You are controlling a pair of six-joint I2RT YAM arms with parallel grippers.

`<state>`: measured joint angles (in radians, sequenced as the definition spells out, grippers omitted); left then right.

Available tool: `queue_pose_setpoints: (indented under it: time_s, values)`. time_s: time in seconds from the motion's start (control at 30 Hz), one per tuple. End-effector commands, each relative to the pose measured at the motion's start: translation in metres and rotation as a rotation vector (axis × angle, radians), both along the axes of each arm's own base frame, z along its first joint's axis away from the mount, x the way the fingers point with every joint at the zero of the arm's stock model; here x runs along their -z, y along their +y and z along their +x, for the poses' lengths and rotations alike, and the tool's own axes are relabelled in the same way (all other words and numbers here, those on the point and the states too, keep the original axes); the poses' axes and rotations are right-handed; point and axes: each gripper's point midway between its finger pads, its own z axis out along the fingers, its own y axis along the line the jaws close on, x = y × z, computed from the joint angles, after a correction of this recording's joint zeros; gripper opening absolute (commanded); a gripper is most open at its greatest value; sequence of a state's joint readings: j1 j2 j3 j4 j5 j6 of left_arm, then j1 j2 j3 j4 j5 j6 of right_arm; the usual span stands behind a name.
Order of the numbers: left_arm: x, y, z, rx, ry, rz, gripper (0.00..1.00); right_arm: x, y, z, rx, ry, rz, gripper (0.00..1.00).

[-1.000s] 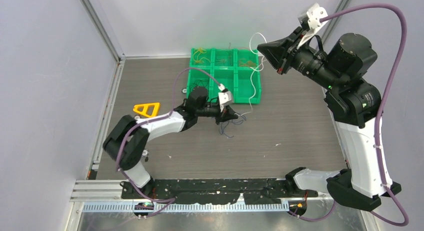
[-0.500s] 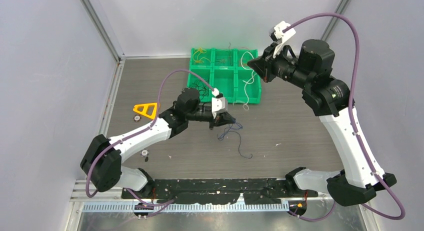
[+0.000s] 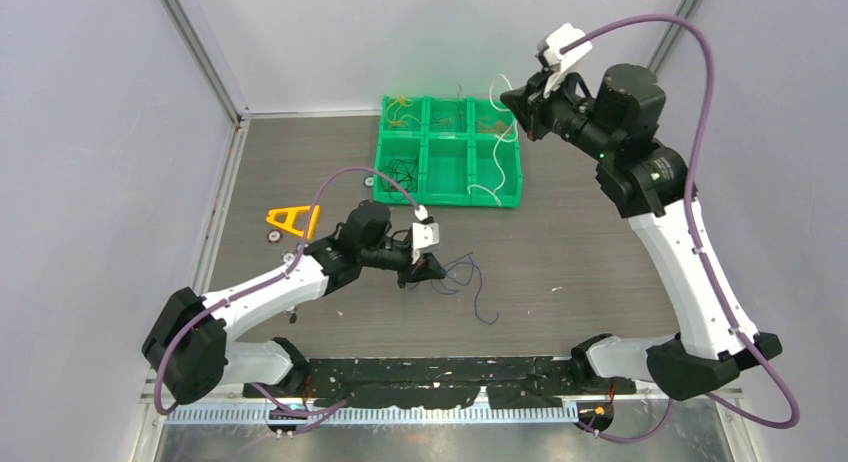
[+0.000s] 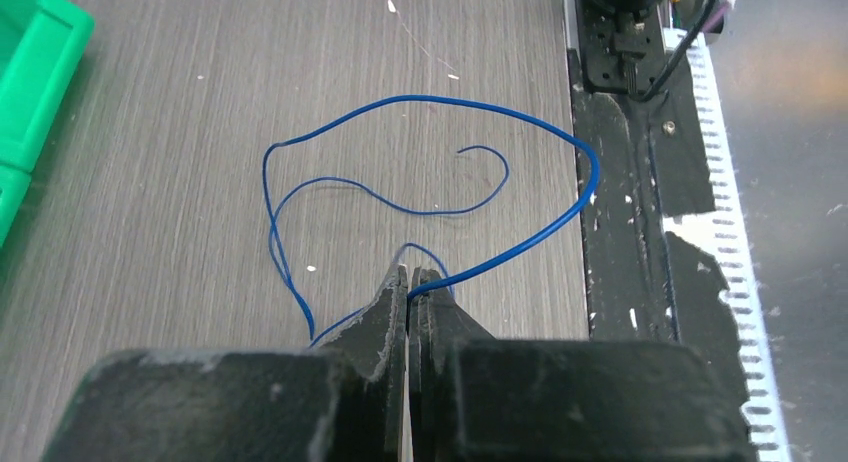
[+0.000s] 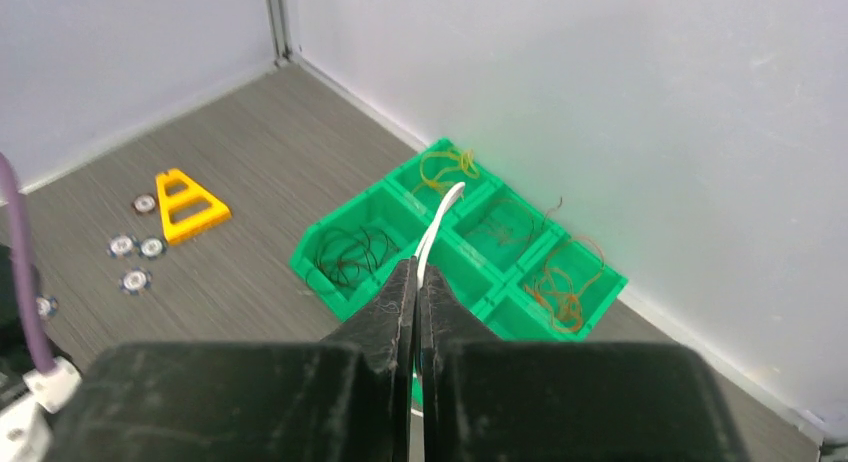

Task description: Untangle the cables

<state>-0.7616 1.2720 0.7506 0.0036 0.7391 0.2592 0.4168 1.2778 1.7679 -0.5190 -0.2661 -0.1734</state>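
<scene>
The cables are thin coloured wires. My left gripper (image 3: pixel 430 270) is low over the table and shut on a blue cable (image 3: pixel 478 294). In the left wrist view the blue cable (image 4: pixel 440 101) loops out over the wood from the left gripper (image 4: pixel 410 274). My right gripper (image 3: pixel 508 100) is raised over the back right of the green tray (image 3: pixel 450 199), shut on a white cable (image 3: pixel 497 167) that hangs into the tray's front right compartment. The right wrist view shows the white cable (image 5: pixel 440 217) running out from the right gripper (image 5: pixel 418 264).
Other tray compartments hold black cables (image 3: pixel 400 172), orange cables (image 3: pixel 505 128) and yellow cables (image 3: pixel 402 104). A yellow triangle piece (image 3: pixel 292 219) and small round discs (image 3: pixel 272 236) lie left of the tray. The black base strip (image 4: pixel 620 232) runs along the near edge.
My left arm has drawn back toward the near edge, dragging the blue cable away from the tray. The right gripper dipped, and the white cable's end now lies inside the tray.
</scene>
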Motion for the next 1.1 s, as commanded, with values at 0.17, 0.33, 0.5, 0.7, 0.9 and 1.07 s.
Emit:
queue_pose_setpoints:
  time_s: [0.17, 0.33, 0.5, 0.7, 0.9, 1.07]
  values:
    - [-0.037, 0.01, 0.04, -0.21, 0.132, -0.097, 0.0, 0.082, -0.001, 0.065, 0.051, 0.051, -0.124, 0.05]
    - [-0.029, 0.022, 0.049, -0.262, 0.15, -0.075, 0.0, 0.122, -0.003, 0.103, 0.067, 0.073, -0.157, 0.05]
    - [-0.024, 0.03, 0.054, -0.295, 0.169, -0.055, 0.0, 0.162, -0.002, 0.149, 0.084, 0.076, -0.22, 0.05]
    - [-0.025, 0.038, 0.064, -0.333, 0.163, -0.053, 0.0, 0.216, 0.002, 0.181, 0.063, 0.099, -0.323, 0.05]
    - [-0.022, 0.043, 0.073, -0.361, 0.171, -0.049, 0.0, 0.269, 0.0, 0.196, 0.048, 0.144, -0.426, 0.06]
    - [-0.021, 0.044, 0.076, -0.37, 0.174, -0.048, 0.0, 0.311, 0.004, 0.183, -0.017, 0.256, -0.46, 0.06]
